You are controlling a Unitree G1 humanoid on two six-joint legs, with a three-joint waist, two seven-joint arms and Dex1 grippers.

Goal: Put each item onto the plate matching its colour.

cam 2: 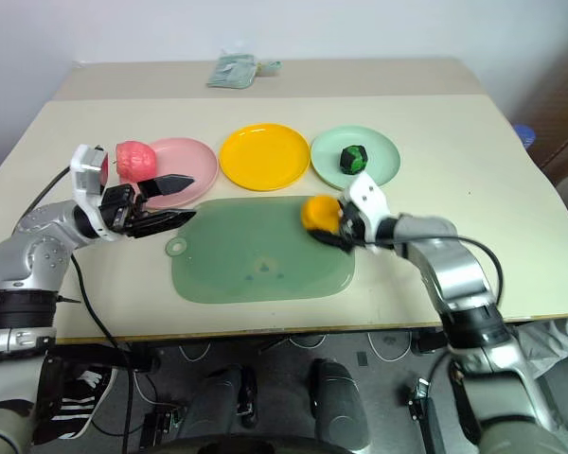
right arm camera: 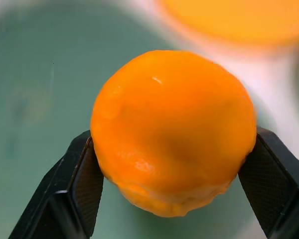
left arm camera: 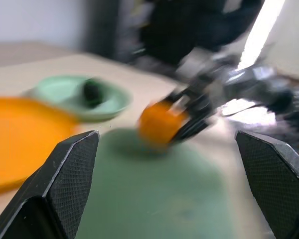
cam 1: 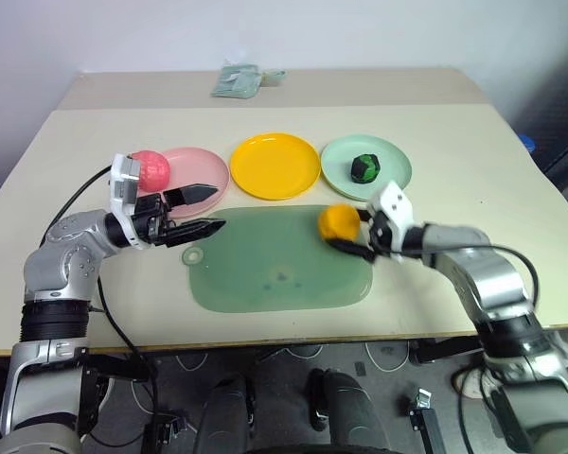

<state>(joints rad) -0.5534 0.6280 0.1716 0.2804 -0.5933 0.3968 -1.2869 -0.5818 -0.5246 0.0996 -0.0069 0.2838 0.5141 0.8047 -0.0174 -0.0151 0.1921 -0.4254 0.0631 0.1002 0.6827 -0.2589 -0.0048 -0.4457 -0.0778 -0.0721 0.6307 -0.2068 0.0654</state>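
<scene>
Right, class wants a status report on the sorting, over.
Right claw shut on yellow-orange toy fruit over translucent green mat. Left claw open, empty. Round yellow plastic plate bare, path unobstructed.

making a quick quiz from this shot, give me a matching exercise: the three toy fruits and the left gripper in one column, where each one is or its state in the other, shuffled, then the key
Column one
1. pink-red apple
2. dark green-and-black ball
3. yellow-orange lump
4. left gripper

Column two
A. between the right gripper's two black fingers, at the green mat's far right corner
B. open, holding nothing, by the pink plate
C. on the mint green plate
D. on the pink plate's left edge

Pairs: 1-D, 2-C, 3-A, 4-B
</scene>
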